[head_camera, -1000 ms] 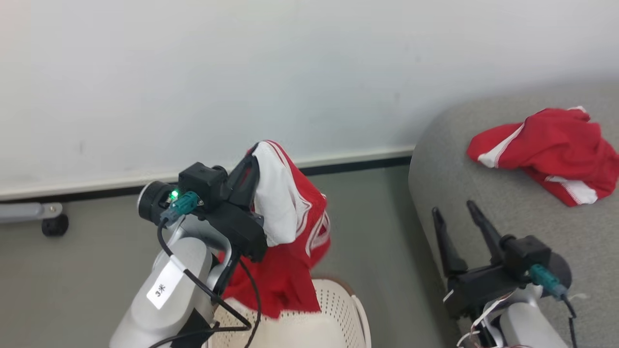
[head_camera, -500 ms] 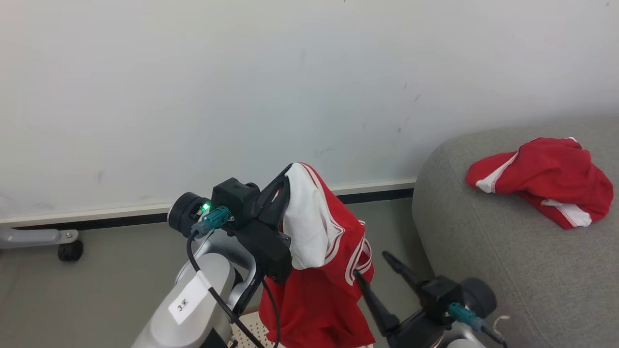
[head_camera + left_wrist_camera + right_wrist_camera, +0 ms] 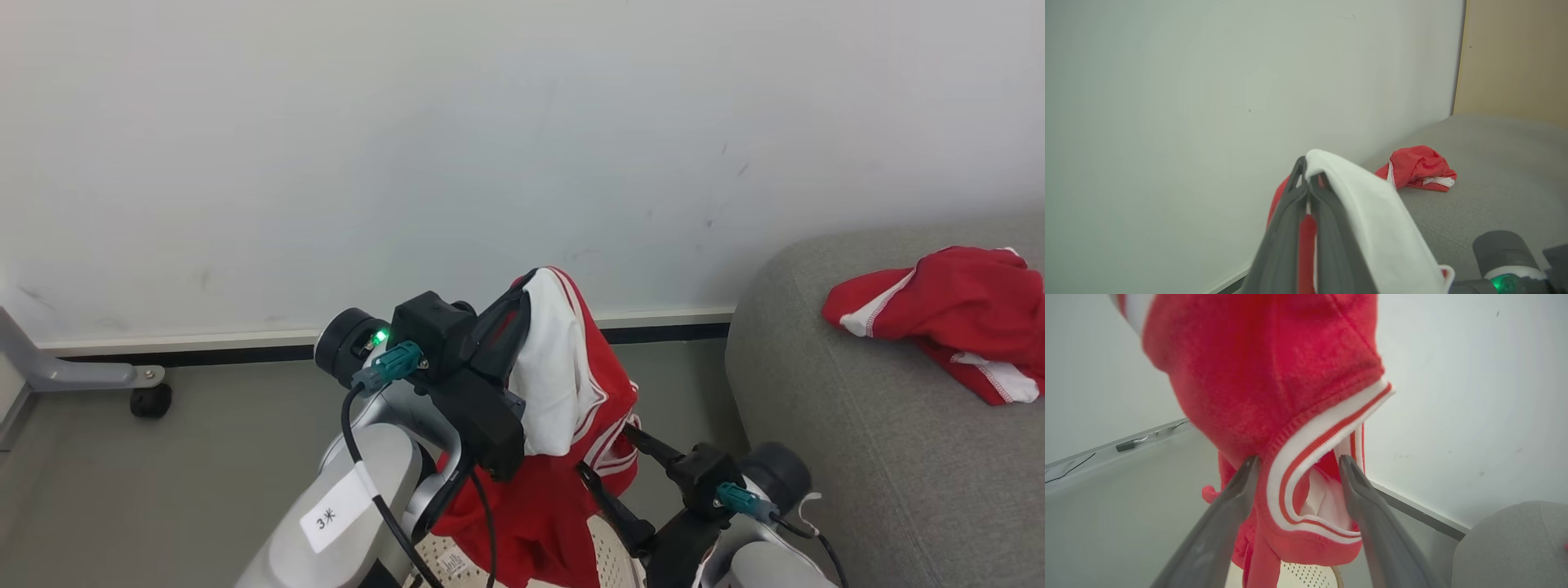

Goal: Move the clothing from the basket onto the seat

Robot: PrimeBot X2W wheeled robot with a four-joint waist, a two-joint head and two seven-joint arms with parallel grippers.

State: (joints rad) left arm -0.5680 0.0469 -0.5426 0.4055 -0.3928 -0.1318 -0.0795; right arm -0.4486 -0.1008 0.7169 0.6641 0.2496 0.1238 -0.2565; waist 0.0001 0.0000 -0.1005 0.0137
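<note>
— Clothing [image 3: 571, 392] first: where are the two red pieces?

— One hanging garment [image 3: 1257, 367] dangles in the air from the left gripper [image 3: 1306, 175]. Its jaws are pressed together on a fold of the cloth, with a white panel draped over them. The lower end hangs over the basket [image 3: 1306, 575]; I can't tell whether it touches the rim. The other garment [image 3: 939, 314] lies crumpled on the seat [image 3: 857, 457], set back from the rounded edge.

— And the right gripper [image 3: 1299, 460]?

— Jaws spread wide, holding nothing. The white-and-red striped trim of the hanging piece sits between its fingers [image 3: 1233, 506], not pinched.

— Any room to move?

— Some. A strip of bare grey floor [image 3: 682, 396] lies between basket and seat, and the seat's curved near edge stands just right of the right arm. Plenty of plain upholstery lies open between that edge and the crumpled piece. The pale wall [image 3: 490, 122] runs close behind everything, with a dark skirting line at its foot. Far left, a metal leg with a black castor [image 3: 151, 400] stands near the wall, well apart from both arms.
</note>
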